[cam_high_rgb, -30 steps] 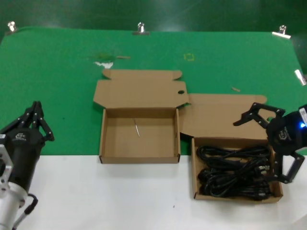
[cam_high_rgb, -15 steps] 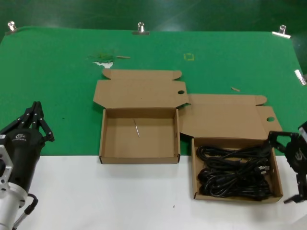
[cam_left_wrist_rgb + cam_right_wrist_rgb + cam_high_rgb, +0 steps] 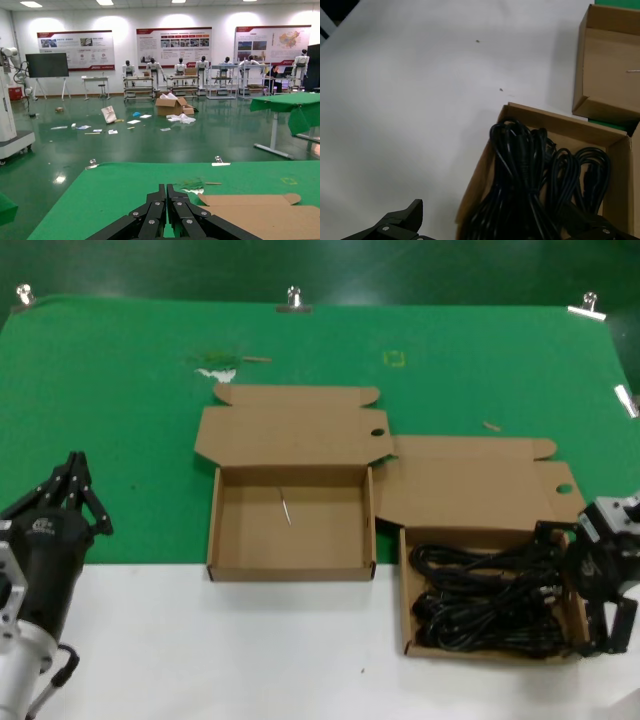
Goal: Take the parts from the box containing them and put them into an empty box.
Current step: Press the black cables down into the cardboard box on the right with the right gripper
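Several cords [image 3: 487, 598] fill the box [image 3: 405, 592] at lower right; the right gripper [image 3: 598, 585], jaws spread, straddles its right wall. Best to grab one bundle mid-length. Left gripper [image 3: 72, 485], pinched closed, idles lower left.

Left claw [image 3: 72, 485]: black linkage fingers with silver pivot screws, black cylindrical wrist bearing a small white logo, silver-grey forearm segment, thin black cable looped beside it. Right claw [image 3: 598, 585]: black angular linkage fingers, round black housing, pale grey wrist block
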Controlling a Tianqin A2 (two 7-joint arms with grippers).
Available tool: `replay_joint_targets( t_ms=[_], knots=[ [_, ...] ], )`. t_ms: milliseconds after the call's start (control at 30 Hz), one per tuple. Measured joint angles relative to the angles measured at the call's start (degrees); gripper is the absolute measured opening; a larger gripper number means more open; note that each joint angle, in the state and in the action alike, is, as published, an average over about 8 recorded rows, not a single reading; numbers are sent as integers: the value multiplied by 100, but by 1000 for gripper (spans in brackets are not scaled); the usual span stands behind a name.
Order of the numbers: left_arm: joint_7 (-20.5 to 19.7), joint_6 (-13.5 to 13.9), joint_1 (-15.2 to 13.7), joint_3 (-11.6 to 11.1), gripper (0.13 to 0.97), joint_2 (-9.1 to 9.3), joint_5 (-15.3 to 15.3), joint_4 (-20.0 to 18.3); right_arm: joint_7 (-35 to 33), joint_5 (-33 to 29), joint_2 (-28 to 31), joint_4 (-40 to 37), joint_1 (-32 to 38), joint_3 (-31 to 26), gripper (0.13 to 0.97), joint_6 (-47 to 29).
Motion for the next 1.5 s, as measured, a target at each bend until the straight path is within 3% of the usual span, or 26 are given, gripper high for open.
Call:
replay_joint_targets(
  t_ms=[167,367,1033,1500],
  knots=[
    [0,0,0,0,151,0,0,0,-419,-208,-435,-917,143,142,966,391],
    [0,0,0,0,151,0,0,0,-638,-399,-657,-1366,140,302,966,757],
    [0,0,0,0,151,0,0,0,-560,-757,-781,-1576,123,772,966,1703],
    [0,0,0,0,151,0,0,0,-590,-850,-850,-1580,-17,1031,966,1803]
  ],
)
